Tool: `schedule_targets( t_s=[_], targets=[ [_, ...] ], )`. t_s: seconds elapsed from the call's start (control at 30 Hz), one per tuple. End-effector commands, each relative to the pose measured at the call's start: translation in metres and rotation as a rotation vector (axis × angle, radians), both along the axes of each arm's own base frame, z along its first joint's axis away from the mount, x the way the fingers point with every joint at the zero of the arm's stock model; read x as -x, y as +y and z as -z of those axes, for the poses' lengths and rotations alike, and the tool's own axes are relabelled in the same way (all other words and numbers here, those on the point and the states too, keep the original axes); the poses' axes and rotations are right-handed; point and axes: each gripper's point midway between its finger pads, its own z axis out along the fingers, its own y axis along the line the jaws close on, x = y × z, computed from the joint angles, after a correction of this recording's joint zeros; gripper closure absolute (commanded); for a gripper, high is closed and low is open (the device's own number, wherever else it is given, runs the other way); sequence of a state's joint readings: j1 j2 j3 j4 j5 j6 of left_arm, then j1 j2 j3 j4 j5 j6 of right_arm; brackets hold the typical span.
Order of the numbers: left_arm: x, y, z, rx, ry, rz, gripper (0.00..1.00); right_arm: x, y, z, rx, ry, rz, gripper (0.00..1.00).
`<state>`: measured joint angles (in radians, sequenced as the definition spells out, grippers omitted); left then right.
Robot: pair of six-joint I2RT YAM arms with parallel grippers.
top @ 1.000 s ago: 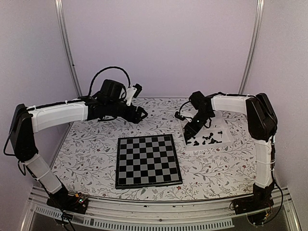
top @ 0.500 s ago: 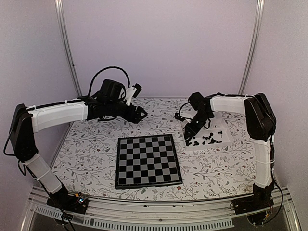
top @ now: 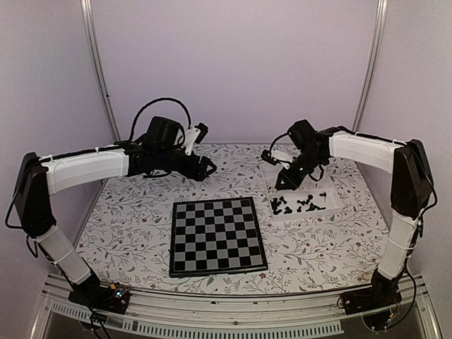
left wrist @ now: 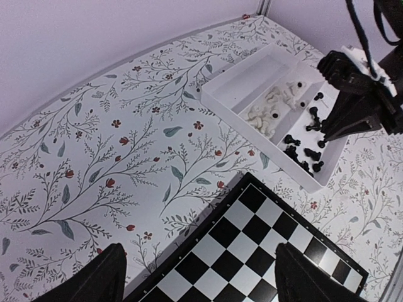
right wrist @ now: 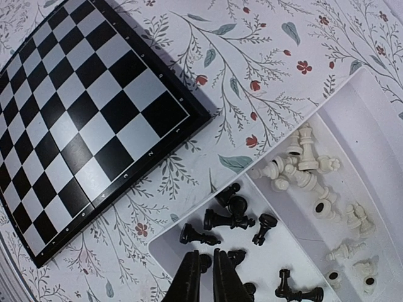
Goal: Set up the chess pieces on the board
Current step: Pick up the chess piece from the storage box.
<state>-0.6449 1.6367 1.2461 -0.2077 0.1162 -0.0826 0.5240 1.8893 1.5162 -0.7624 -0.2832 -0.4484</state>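
Soft, even light fills the enclosure, tinting the walls (top: 233,63) faintly lilac and leaving only weak, diffuse shadows on the table (top: 127,219). The top view is the softest and grainiest, its chess pieces (top: 300,205) merging into dark specks, and its posts (top: 97,70) splay outward toward the upper corners. Both wrist views are sharper, the board (right wrist: 88,94) crisp, yet the white tray (right wrist: 378,119) runs near overexposed and the fingers (left wrist: 94,277) of the left gripper (left wrist: 198,264) are dark blurs
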Motion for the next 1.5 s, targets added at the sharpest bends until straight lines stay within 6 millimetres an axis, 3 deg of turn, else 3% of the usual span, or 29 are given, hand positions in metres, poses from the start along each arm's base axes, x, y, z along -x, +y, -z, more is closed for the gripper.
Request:
schedule_targets(
  t_s=[0.0, 0.3, 0.5, 0.8, 0.97, 1.27, 1.47],
  targets=[
    [-0.004, 0.003, 0.003, -0.005, 0.017, -0.014, 0.17, 0.017, 0.005, 0.003, 0.018, -0.009, -0.048, 0.89],
    [-0.004, 0.004, 0.002, -0.005, 0.015, -0.014, 0.17, 0.0, -0.001, 0.046, 0.112, 0.04, 0.025, 0.84],
    [-0.003, 0.003, -0.002, 0.001, 0.011, -0.011, 0.17, -0.019, -0.003, 0.058, 0.114, 0.058, 0.081, 0.83],
    [-0.002, 0.003, -0.003, 0.006, 0.015, -0.004, 0.17, -0.022, -0.001, 0.075, 0.113, 0.101, 0.082, 0.83],
    [-0.001, 0.003, -0.004, 0.007, 0.013, -0.003, 0.17, -0.022, 0.001, 0.073, 0.108, 0.104, 0.082, 0.83],
    [0.0, 0.002, -0.005, 0.012, 0.017, 0.005, 0.17, -0.021, -0.006, 0.036, 0.095, 0.041, 0.096, 0.83],
    [0.001, 0.001, -0.005, 0.016, 0.021, 0.008, 0.17, -0.023, -0.013, 0.037, 0.09, 0.042, 0.116, 0.81]
  ],
)
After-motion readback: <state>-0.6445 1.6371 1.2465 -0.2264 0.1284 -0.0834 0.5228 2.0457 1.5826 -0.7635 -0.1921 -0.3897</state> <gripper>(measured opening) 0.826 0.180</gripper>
